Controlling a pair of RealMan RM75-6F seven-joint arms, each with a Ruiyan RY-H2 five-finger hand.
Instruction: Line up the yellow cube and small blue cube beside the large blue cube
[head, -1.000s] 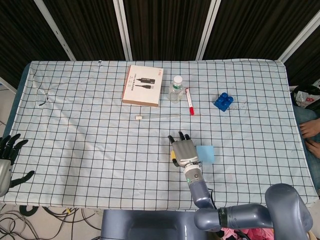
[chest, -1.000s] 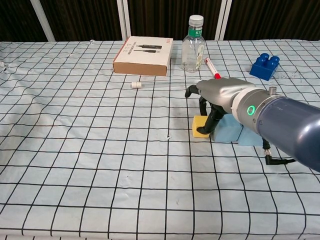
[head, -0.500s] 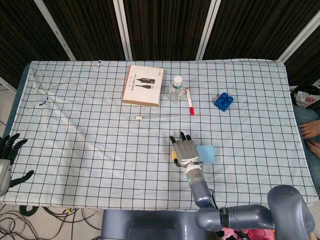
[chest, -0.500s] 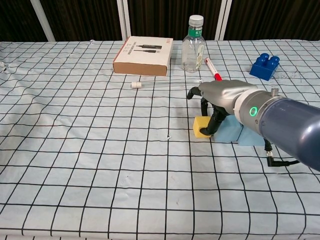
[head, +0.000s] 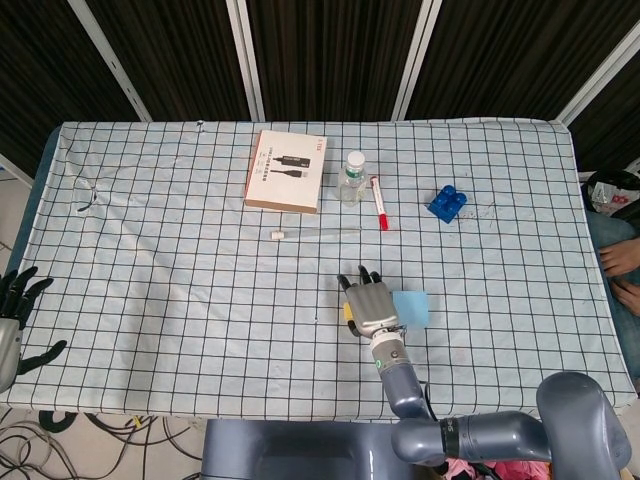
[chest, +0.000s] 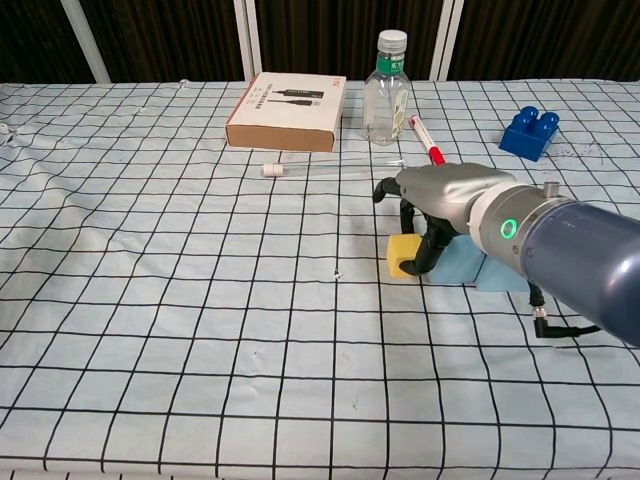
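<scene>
Seen from the head view, the desk, draped in a white cloth with a black grid, carries the robot's right hand near its front edge. The hand lies palm down over the small yellow cube, of which only a sliver shows at the hand's left edge. The large pale blue flat cube lies just beside the hand, on its right. The small dark blue studded block sits well apart, behind and to the right of the pale blue cube. The left hand hangs beyond the desk's left edge, its dark fingers apart and holding nothing.

In the chest view, the right hand arches over the yellow cube, its dark fingers curled down onto the cube's right side. The yellow cube stands on the desk touching the pale blue cube. Behind them stand a brown cardboard box, a clear plastic bottle and a red-capped marker; the dark blue block lies far right.
</scene>
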